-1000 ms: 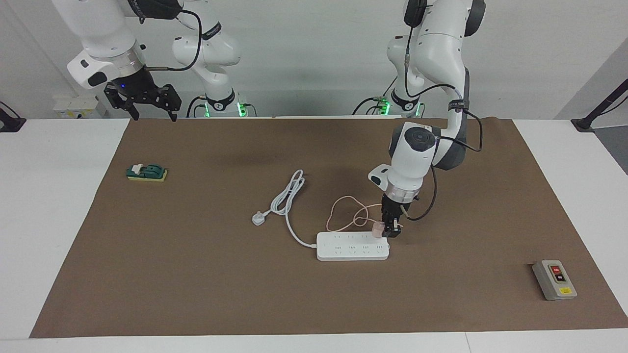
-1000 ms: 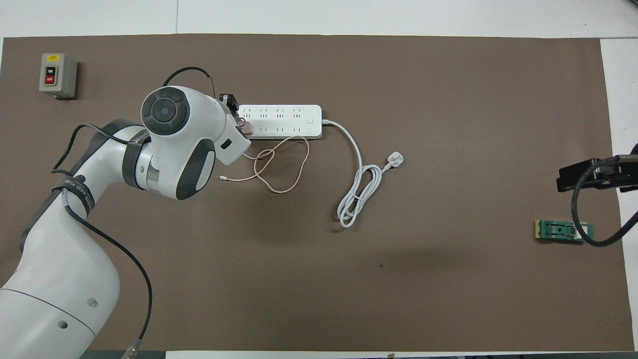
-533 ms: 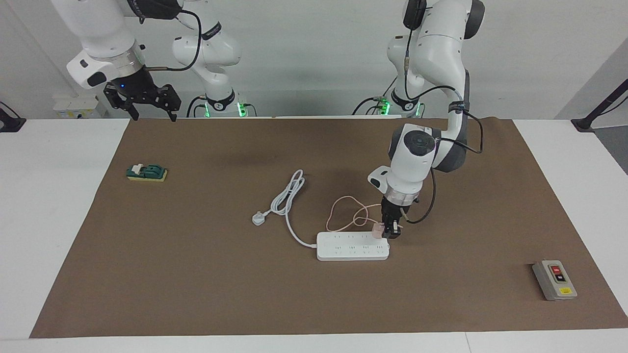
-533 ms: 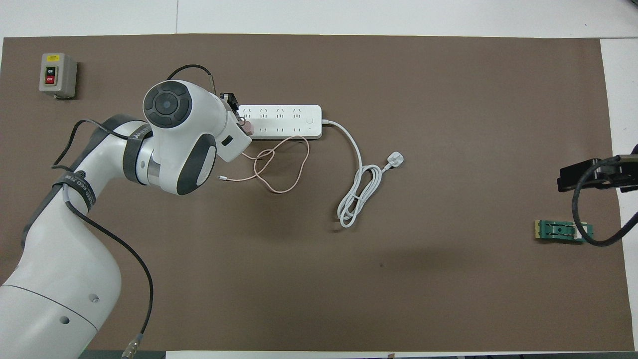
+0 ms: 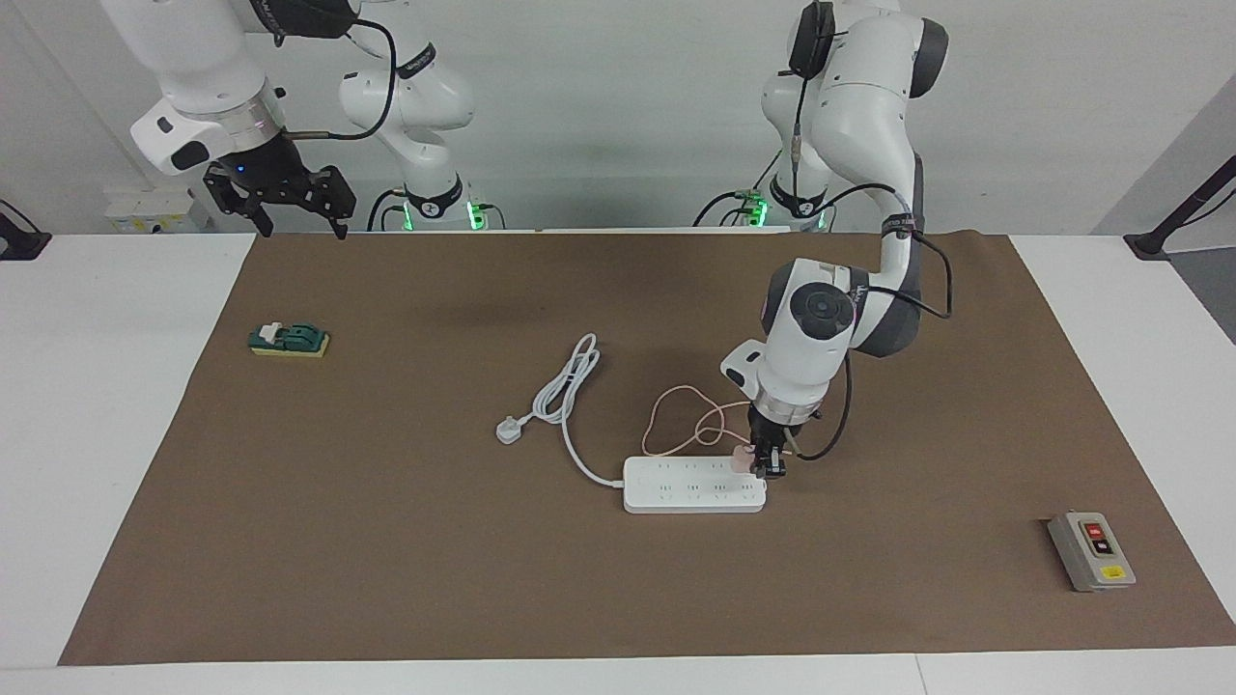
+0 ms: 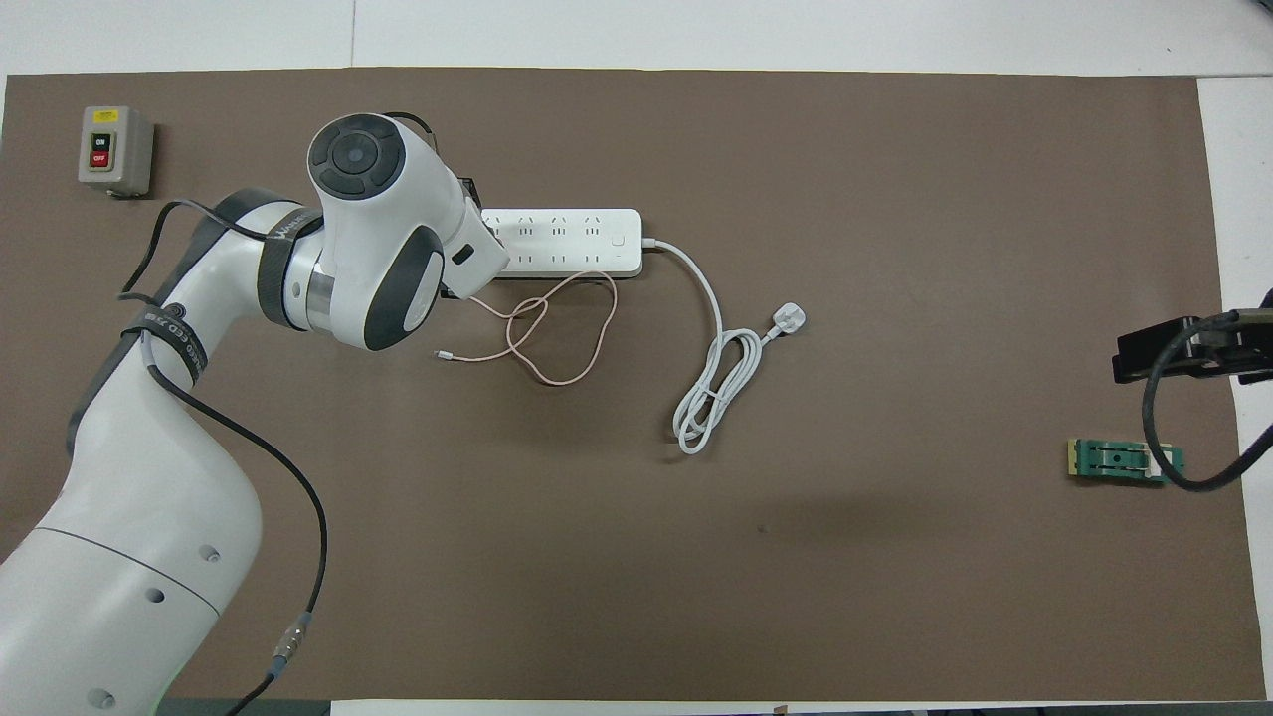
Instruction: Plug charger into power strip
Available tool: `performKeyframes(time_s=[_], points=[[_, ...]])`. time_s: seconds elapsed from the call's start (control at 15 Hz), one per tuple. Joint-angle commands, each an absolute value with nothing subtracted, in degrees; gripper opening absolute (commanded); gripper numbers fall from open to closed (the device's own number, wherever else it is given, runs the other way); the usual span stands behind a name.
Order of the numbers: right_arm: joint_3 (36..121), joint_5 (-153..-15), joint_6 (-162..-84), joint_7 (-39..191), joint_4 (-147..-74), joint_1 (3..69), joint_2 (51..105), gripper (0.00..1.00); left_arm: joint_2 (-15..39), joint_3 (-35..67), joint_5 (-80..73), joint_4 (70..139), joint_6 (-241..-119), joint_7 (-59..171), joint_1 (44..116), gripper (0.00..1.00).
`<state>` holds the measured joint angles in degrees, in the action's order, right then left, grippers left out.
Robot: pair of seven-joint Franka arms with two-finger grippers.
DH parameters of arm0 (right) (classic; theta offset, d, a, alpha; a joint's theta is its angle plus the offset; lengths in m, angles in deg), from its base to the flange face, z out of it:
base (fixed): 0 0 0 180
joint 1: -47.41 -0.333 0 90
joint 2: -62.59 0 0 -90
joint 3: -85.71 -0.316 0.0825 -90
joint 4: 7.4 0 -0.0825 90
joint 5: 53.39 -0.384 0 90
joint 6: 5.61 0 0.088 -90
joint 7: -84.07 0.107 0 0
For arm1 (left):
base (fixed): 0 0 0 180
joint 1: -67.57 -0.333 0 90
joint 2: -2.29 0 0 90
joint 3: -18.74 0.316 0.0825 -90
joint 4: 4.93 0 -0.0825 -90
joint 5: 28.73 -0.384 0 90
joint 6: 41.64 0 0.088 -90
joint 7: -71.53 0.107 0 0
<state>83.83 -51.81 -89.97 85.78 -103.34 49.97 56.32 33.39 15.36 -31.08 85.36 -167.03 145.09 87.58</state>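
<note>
Charger (image 5: 742, 459) | lowered onto power strip (image 5: 693, 486) | left fingers (image 5: 770, 469) clamped on it | right fingers (image 5: 299, 227) spread

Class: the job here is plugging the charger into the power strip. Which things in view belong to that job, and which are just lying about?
Belong to the job:
charger
power strip
left gripper, shut on the charger

Just lying about:
grey switch box
green block
right gripper, waiting, open

My white table (image 5: 116, 405) carries wide brown mat (image 5: 386, 541). On mat: flat white power strip (image 5: 693, 494) mid-table, its thick white cord (image 5: 570, 386) coiled nearer me; thin pink cable (image 5: 681, 420) looped beside; grey button box (image 5: 1091, 550) toward my left arm's end; green block (image 5: 288, 339) toward my right arm's.
</note>
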Motion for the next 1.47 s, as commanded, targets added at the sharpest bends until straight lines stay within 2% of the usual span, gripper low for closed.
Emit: performKeyframes(time_s=[0.0,0.2,0.33,0.8,0.93,1.13,1.2,1.4], points=[[83.5,-52.1,-90.1,85.5,-103.9,50.6,55.7,1.00,36.7,15.8,-32.2,84.0,-167.3,145.3,88.2,0.00],[83.5,-52.1,-90.1,85.6,-103.9,50.6,55.7,1.00,36.7,15.8,-32.2,84.6,-168.0,145.3,88.1,0.05],[83.5,-52.1,-90.2,85.6,-103.9,50.6,55.7,1.00,36.7,15.8,-32.0,84.3,-167.9,145.2,88.0,0.20],[83.5,-52.1,-90.1,85.7,-103.9,50.6,55.7,1.00,36.5,15.8,-30.8,83.4,-166.4,145.3,87.8,0.38],[83.5,-52.1,-90.1,85.7,-104.0,50.7,55.7,1.00,36.3,15.8,-30.7,83.1,-166.4,145.2,87.3,0.62],[83.5,-52.0,-90.3,85.6,-104.0,50.6,55.7,1.00,36.0,15.8,-28.3,80.9,-164.1,145.0,86.6,0.67],[83.5,-52.0,-90.3,85.5,-104.0,50.6,55.7,1.00,35.9,15.8,-28.0,80.7,-163.6,145.0,86.6,1.00],[83.5,-51.2,-90.6,85.5,-104.0,50.6,55.7,1.00,33.8,16.0,-22.9,80.8,-162.5,144.5,86.6,1.00]])
